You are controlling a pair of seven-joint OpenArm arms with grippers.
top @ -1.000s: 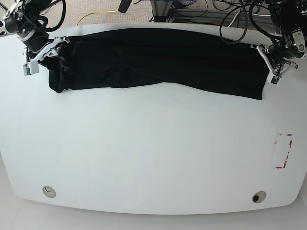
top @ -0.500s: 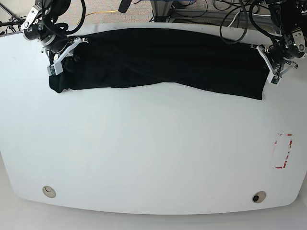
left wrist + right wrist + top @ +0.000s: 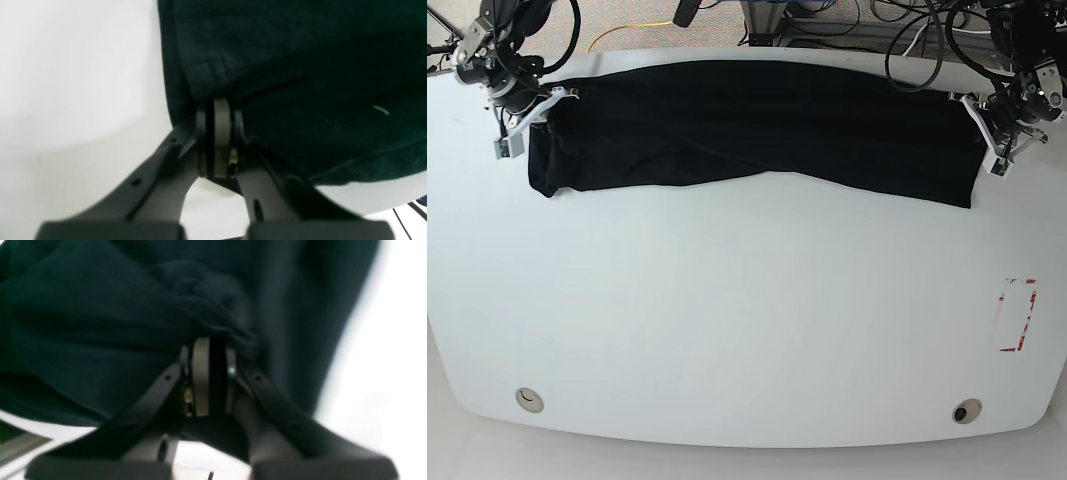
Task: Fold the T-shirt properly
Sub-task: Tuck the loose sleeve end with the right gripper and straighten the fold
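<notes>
The black T-shirt [image 3: 757,125] lies stretched in a long band across the far part of the white table [image 3: 747,310]. My left gripper [image 3: 987,140] is at the shirt's right end in the base view. In the left wrist view the left gripper [image 3: 218,110] is shut on the shirt's edge [image 3: 267,60]. My right gripper [image 3: 537,120] is at the shirt's left end. In the right wrist view the right gripper [image 3: 208,346] is shut on bunched cloth [image 3: 116,323]. A loose flap hangs down at the shirt's left end [image 3: 549,178].
A red-and-white marker patch [image 3: 1017,315] sits near the table's right edge. Two round holes [image 3: 528,400] [image 3: 967,411] lie near the front edge. Cables and frame parts [image 3: 827,25] crowd the area behind the table.
My right gripper swung in toward the shirt's left end and then back out to the left, closing on that end. The left gripper stayed put.
</notes>
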